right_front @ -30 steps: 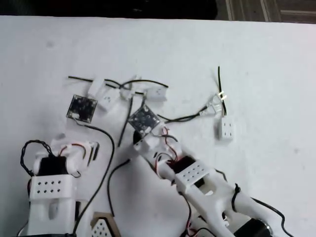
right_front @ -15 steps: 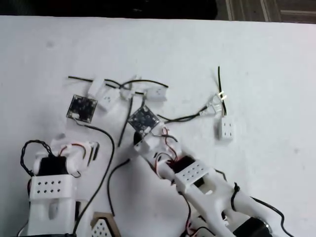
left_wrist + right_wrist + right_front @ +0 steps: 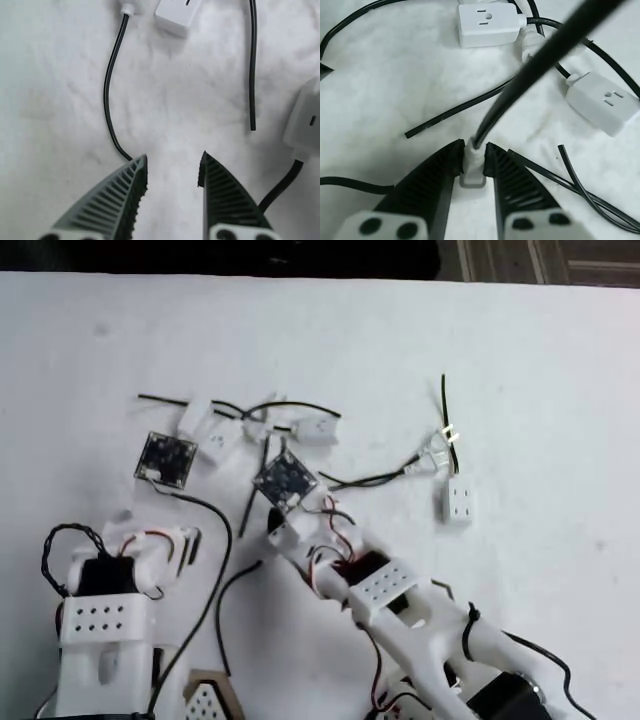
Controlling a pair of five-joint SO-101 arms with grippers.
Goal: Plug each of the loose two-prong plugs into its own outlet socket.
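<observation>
The white worktop [image 3: 560, 360] carries both arms along its near edge. The right arm [image 3: 420, 620] is angled from the near right toward the middle. The left arm [image 3: 100, 615] is set at the near left corner.

Three white outlet blocks are laid beyond the arms:
- The left socket [image 3: 215, 440] and the middle socket [image 3: 318, 428] are placed among tangled black leads.
- The right socket [image 3: 459, 500] is placed well apart from the other two.

A loose plug [image 3: 441, 448] is found just beyond the right socket (its prongs are visible).

The right hand [image 3: 473, 147] is pinched on a white plug [image 3: 472, 170], from which a thick black lead runs. Two sockets are seen near it, but apart from it.

The left hand [image 3: 172, 162] is held spread above bare worktop. A thin black cable [image 3: 107, 95] is seen ending at one fingertip.
</observation>
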